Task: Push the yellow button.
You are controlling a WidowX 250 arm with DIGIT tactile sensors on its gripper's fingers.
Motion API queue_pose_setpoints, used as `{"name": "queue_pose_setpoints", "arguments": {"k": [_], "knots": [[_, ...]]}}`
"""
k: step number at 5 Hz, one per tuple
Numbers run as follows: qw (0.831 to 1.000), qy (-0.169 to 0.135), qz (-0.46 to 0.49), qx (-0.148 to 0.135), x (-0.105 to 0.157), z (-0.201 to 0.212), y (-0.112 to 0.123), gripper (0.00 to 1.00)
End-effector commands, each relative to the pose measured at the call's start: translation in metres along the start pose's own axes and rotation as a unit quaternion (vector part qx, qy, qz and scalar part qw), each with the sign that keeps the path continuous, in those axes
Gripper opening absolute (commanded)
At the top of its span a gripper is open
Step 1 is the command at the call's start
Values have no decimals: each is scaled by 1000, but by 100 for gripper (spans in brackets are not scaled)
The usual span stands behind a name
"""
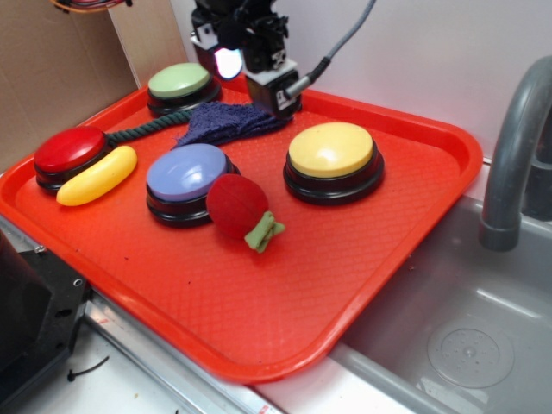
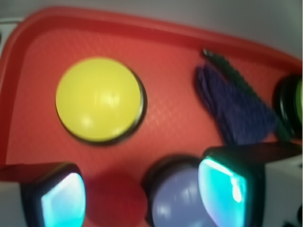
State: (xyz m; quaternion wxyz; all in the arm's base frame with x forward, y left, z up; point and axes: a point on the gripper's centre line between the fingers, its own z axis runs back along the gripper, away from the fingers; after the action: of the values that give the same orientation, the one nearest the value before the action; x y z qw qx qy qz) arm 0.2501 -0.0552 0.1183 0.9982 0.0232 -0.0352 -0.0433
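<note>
We see a black arm ending in a pincer, with a white-and-black camera block bolted beside it, a grey cable curving off it, and black-framed fingers whose pads glow turquoise.

Exterior view looks down obliquely across the tray; blurred wrist view looks down, nearer, sharing it.

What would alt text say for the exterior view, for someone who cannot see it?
A robot gripper hangs at the back of a red tray, behind a yellow button, not touching it. The tray also holds blue, green and red buttons, a yellow banana toy, a red plush fruit and a blue cloth. A sink lies to the right.
</note>
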Motion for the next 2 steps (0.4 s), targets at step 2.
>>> {"name": "queue_pose_setpoints", "arguments": {"k": [2], "knots": [[999, -41, 35, -6, 5, 37, 6, 100]]}}
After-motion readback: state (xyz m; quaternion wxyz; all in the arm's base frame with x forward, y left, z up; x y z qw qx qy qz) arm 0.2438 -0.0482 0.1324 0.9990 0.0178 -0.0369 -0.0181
